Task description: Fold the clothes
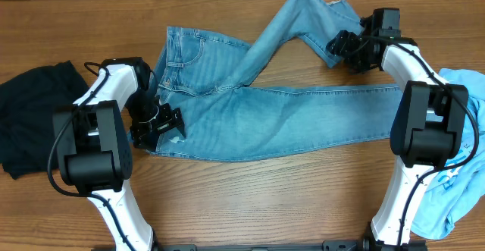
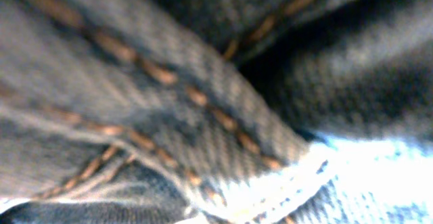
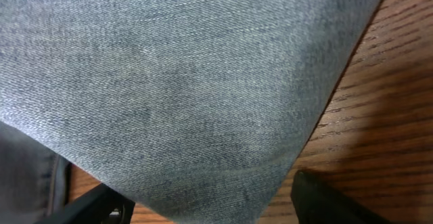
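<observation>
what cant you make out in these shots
- left hand: grip unclear; overhead too small, left wrist view all blurred jeans.
- right hand: fingertips cut by right wrist view's bottom edge.
- light blue garment: cut by overhead's right edge, partly behind right arm.
- black garment: cut by overhead's left edge.

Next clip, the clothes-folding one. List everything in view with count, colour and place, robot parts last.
blue denim jeans: one, mid-blue, spread across the table centre, one leg angled toward the far edge
black fabric garment: one, black, crumpled at the left edge
light blue fabric garment: one, light blue, bunched at the right edge
brown wooden table: one, brown, under everything
left arm: one, white and black, at the jeans' waist; jaws hidden
right arm: one, white and black, at the far leg; jaws apart
</observation>
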